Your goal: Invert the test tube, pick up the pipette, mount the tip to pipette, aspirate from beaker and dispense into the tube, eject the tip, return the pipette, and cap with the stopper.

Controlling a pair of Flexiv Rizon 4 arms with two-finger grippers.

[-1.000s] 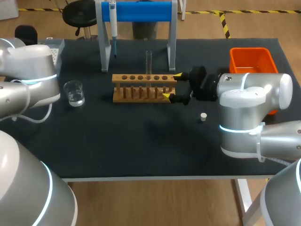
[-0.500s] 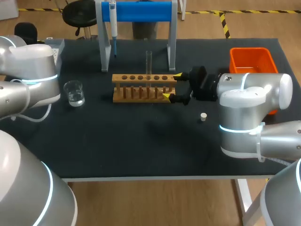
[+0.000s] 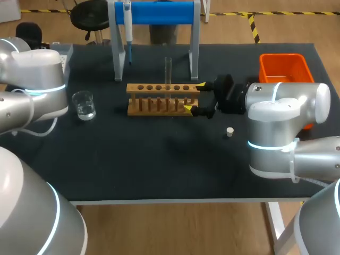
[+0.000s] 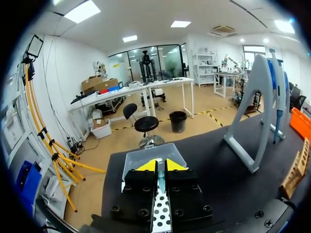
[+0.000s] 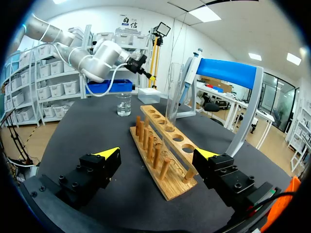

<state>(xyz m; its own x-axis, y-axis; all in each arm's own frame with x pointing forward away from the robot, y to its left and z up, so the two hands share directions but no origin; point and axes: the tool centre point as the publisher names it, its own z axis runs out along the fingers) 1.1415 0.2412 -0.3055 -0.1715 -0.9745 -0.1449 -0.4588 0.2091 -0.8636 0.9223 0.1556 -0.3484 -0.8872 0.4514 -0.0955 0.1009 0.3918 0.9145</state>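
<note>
On the rack (image 3: 159, 88), test tube (image 3: 168, 71) vertical, right tool (image 3: 194, 97) wide, left tool (image 4: 160, 165) closed.

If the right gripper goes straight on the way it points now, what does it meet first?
Probably the near end of the wooden rack, lying ahead between the open fingers of the right gripper; the test tube stands further along.

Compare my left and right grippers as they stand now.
The left gripper is shut; the right gripper is open wide. The left gripper is at the table's far left corner, away from the wooden rack; the right gripper straddles the rack's end. Both have yellow tips and hold nothing.
</note>
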